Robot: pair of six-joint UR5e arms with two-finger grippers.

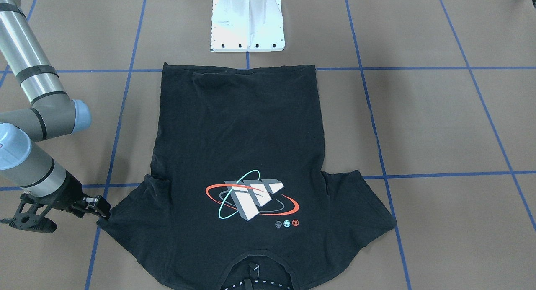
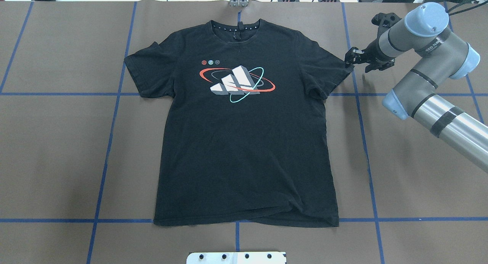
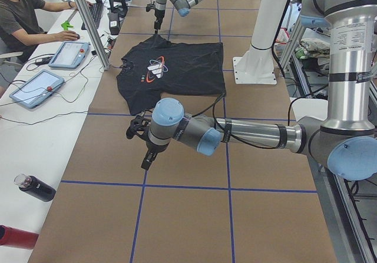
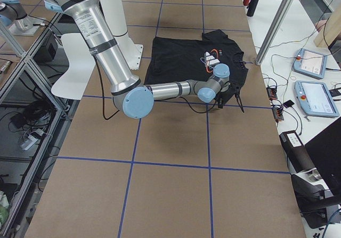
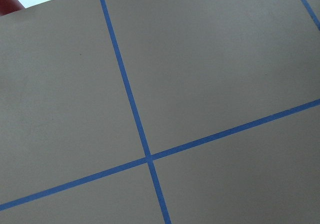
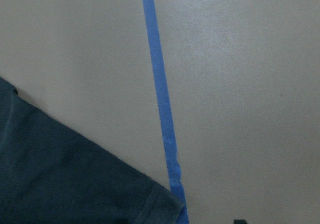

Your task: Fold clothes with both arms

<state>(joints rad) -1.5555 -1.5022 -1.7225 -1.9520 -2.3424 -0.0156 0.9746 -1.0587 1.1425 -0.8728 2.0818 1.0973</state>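
Note:
The black T-shirt (image 2: 244,142) lies flat and print-up on the table, collar away from the robot; it also shows in the front-facing view (image 1: 238,147). My right gripper (image 2: 349,60) is low at the tip of the shirt's sleeve (image 2: 329,71), seen too in the front-facing view (image 1: 101,211). In the right wrist view the sleeve corner (image 6: 155,204) lies to the left of a fingertip at the bottom edge; the gripper is open. My left gripper (image 3: 144,157) hangs over bare table off to the shirt's left and shows only in the exterior left view; I cannot tell its state.
The white pedestal base (image 1: 248,26) stands by the shirt's hem. Blue tape lines (image 2: 366,142) grid the brown table. Tablets (image 3: 35,86), bottles (image 3: 35,187) and a seated operator (image 3: 20,16) are along the far side table.

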